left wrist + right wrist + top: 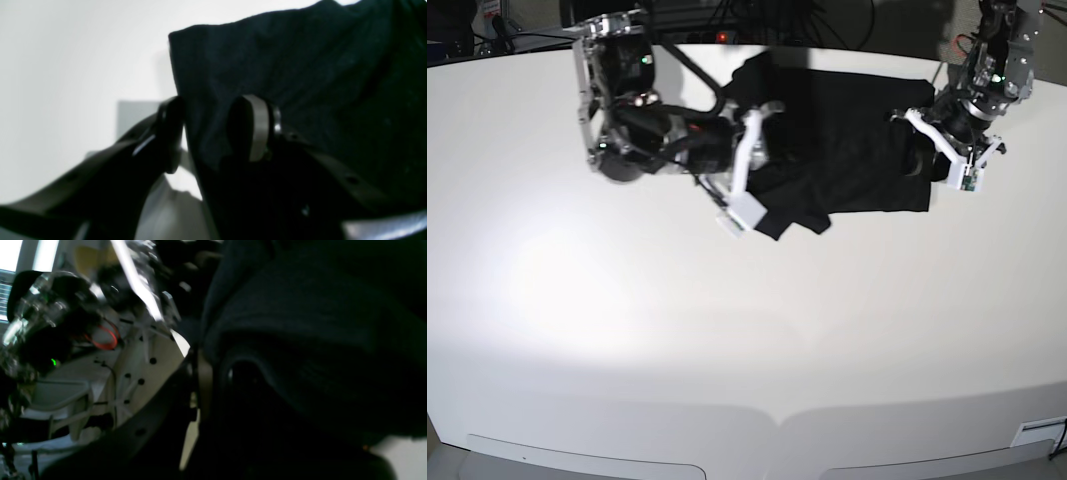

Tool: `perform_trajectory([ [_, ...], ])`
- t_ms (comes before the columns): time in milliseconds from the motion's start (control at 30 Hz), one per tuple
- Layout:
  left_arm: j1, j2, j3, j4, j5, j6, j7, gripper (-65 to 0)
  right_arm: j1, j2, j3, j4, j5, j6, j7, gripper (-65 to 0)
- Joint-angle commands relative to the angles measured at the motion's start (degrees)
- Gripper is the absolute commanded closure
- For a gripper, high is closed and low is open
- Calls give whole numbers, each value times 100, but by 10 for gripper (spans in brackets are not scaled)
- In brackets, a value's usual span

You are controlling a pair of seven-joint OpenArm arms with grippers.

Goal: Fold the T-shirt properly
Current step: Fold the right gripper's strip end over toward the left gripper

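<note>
The black T-shirt [852, 130] lies at the back middle of the white table [727, 340], plain side up, its near-left part bunched and doubled over. My right gripper [762, 175] is at that bunched left edge, shut on the T-shirt; up close, dark folds [300, 326] wrap around the right gripper [217, 373]. My left gripper [924, 150] is at the shirt's right edge. In the left wrist view the left gripper [210, 101] stands open, with the shirt's edge [300, 83] hanging between the fingers [258, 130] and a sliver of light beside the other finger.
The right arm's bulky joints [617, 100] stand over the table's back left. The left arm [997, 60] comes down from the back right corner. Cables and dark gear [727, 20] sit behind the table's far edge.
</note>
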Motion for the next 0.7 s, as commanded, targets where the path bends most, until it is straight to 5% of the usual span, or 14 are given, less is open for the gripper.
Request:
perform_trajectory([
  [0, 83, 83, 61, -52, 129, -155, 468, -273, 81, -146, -109, 103, -39, -13, 188, 0],
  [333, 111, 518, 74, -52, 92, -603, 623, -272, 83, -964, -730, 103, -1043, -142, 752, 0],
  [667, 273, 592, 74, -46, -120, -798, 619, -272, 160, -964, -798, -72, -1145, -144, 1088, 0],
])
